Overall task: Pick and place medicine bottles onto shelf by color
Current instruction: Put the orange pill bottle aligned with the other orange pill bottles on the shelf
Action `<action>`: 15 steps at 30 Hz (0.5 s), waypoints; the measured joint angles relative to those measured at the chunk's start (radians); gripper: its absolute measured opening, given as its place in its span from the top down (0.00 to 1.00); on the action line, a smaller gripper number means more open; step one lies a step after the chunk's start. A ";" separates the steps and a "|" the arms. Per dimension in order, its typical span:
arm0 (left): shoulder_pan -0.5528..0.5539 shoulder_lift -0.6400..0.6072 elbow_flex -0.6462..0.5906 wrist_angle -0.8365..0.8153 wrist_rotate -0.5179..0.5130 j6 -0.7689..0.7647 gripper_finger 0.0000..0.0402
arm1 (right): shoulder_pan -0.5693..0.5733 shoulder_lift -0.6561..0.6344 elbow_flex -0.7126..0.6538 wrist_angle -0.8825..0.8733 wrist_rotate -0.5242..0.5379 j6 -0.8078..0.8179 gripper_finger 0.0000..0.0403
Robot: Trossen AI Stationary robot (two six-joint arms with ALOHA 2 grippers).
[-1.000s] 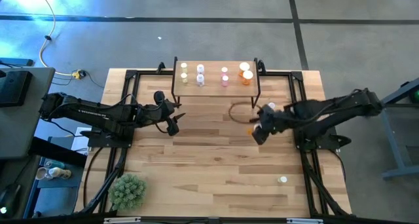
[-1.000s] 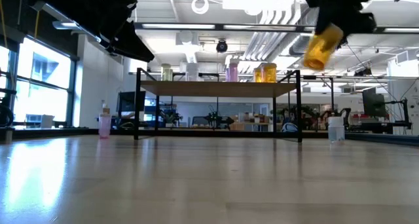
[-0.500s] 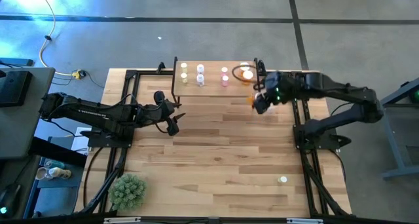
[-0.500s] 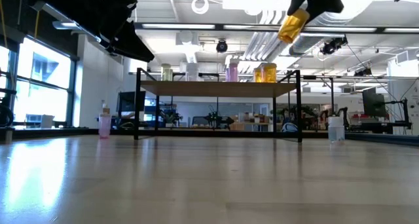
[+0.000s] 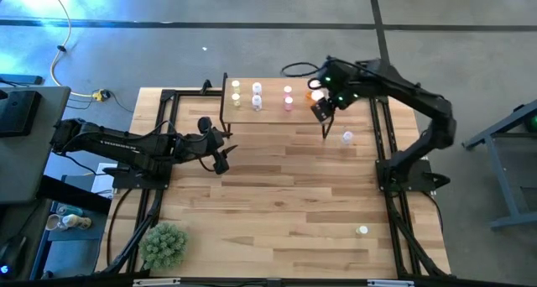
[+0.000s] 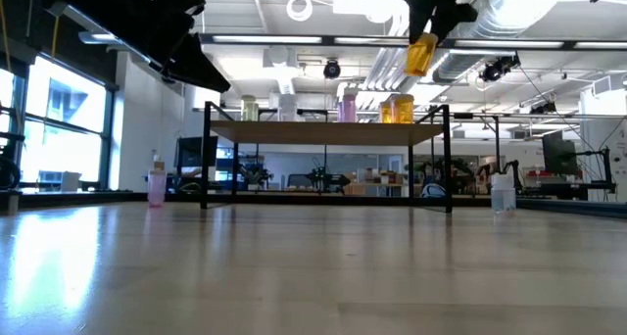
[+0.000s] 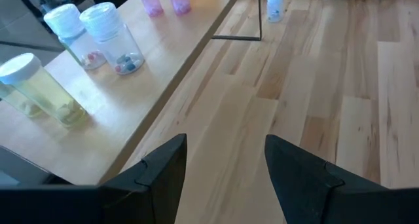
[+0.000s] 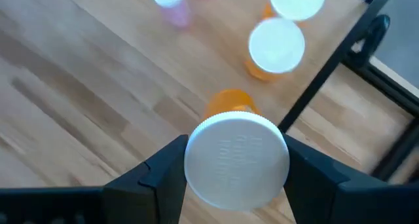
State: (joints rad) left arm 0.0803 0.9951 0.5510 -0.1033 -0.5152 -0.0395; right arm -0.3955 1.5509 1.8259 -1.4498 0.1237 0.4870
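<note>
I see the butcher-block surface (image 5: 277,195) carrying everything; the shelf (image 5: 273,111) is my landmark, standing at its far edge, light wood top on thin black legs.

Right arm: reaches from the right side up over the shelf's right end. Its gripper (image 5: 323,108) hangs above that end, jaws pinching an orange medicine bottle (image 8: 230,106) by its white cap. In the low view this bottle (image 6: 421,55) is in the air, clearly higher than the shelf top and tilted.

Left arm: lies low on the left, its gripper (image 5: 220,157) just in front of the shelf's left end, jaws spread with nothing between them; the left wrist view shows bare wood between the two fingers (image 7: 163,168).

Spiky green plant (image 5: 163,243): near corner of the surface, well apart from the shelf.

On the shelf, from its left end: two yellow-green bottles (image 5: 236,94), two pale lavender bottles (image 5: 257,96), two pink bottles (image 5: 288,97), then two orange bottles (image 8: 275,50) below and to one side of the held one.

Off the shelf: one white-capped bottle (image 5: 347,138) stands near the shelf's right front leg; another (image 5: 362,231) stands far in front of the shelf, near the surface's right edge; a pink bottle (image 6: 156,186) stands by the left legs.
</note>
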 joint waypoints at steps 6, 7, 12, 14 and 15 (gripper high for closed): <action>0.000 0.000 0.000 -0.006 0.000 0.001 0.51 | -0.033 0.118 0.046 -0.045 -0.071 -0.067 0.51; 0.000 0.000 0.000 -0.006 0.000 0.000 0.51 | -0.037 0.133 0.046 -0.044 -0.082 -0.079 0.51; 0.000 0.000 0.000 -0.006 0.000 -0.001 0.51 | -0.053 0.190 0.045 -0.053 -0.097 -0.105 0.51; 0.000 0.000 0.000 -0.006 0.000 0.003 0.51 | -0.058 0.204 0.045 -0.053 -0.096 -0.107 0.51; 0.000 0.000 0.000 -0.006 0.000 0.009 0.51 | -0.059 0.210 0.045 -0.052 -0.096 -0.107 0.51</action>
State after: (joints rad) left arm 0.0803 0.9951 0.5510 -0.1089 -0.5152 -0.0303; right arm -0.4550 1.7605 1.8706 -1.5018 0.0274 0.3801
